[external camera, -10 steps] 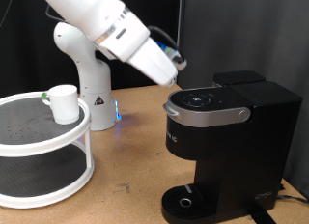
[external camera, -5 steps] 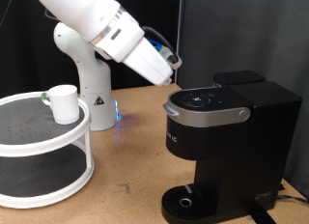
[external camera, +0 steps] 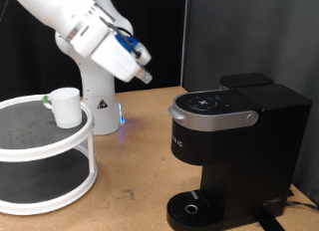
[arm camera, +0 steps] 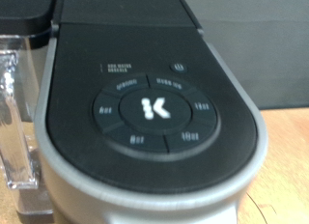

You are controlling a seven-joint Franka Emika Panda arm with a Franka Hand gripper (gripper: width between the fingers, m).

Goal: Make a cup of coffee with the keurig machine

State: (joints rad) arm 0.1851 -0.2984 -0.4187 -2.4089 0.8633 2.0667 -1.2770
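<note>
Gripper [external camera: 143, 76] up in air, between cup [external camera: 66, 106] and keurig machine [external camera: 234, 141], touching neither; finger state hard to tell. Cup on top tier of white two-tier rack [external camera: 30, 141], exterior view's left. Machine lid closed, button panel [arm camera: 154, 110] filling wrist view.

Wooden table [external camera: 140, 161] — carries keurig machine [external camera: 234, 151], white two-tier stand [external camera: 45, 156] (round).

The robot arm [external camera: 85, 27] was white, made of thick rounded segments with smooth glossy shells. Near its end effector [external camera: 143, 76] there was a small blue part and a thin silver-grey line between two segments. Its base [external camera: 97, 102] was a white rounded column with a small dark marking and a blue light low on its side.
</note>
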